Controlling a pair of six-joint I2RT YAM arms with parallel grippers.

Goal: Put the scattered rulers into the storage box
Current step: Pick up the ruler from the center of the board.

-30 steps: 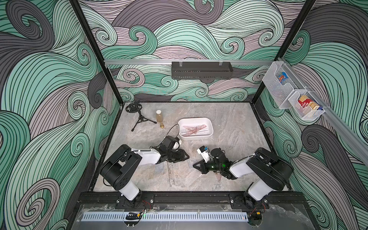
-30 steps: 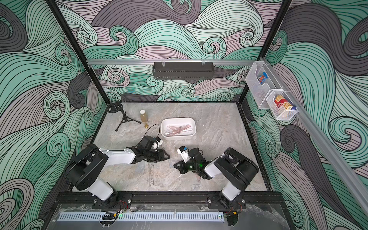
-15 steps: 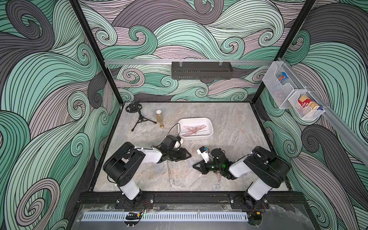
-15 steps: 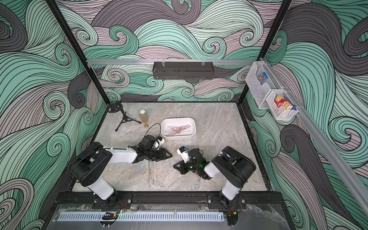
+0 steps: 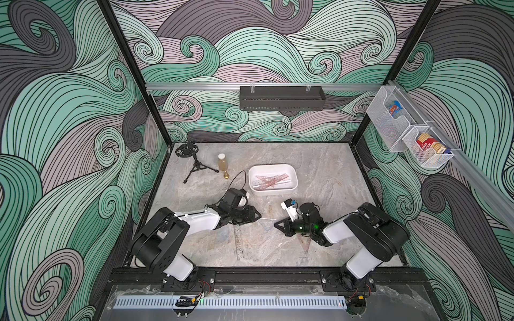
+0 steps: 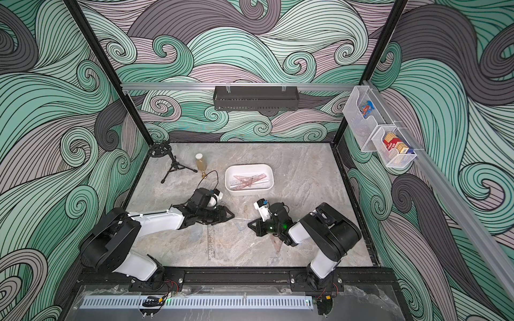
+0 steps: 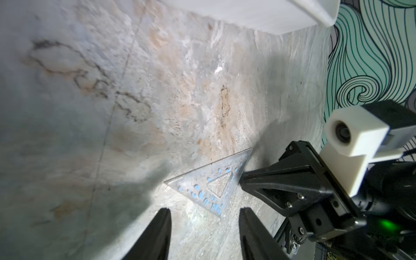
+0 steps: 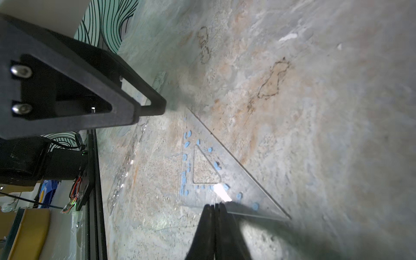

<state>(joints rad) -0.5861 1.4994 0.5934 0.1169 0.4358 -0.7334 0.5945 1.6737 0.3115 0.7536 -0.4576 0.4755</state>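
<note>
Right hand (image 8: 215,206) shut, touching clear triangular plastic set square (image 8: 236,186); left hand (image 7: 203,210) half open near it; three rulers (image 5: 238,241) on table (image 5: 328,172).

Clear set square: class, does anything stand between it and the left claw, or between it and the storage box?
Nothing visible: bare table lies between the left claw and the set square, and on to the storage box. The shut right claw meets one edge.

Tripod (image 5: 195,163) & bottle (image 5: 222,163) nr back-left corner.
</note>
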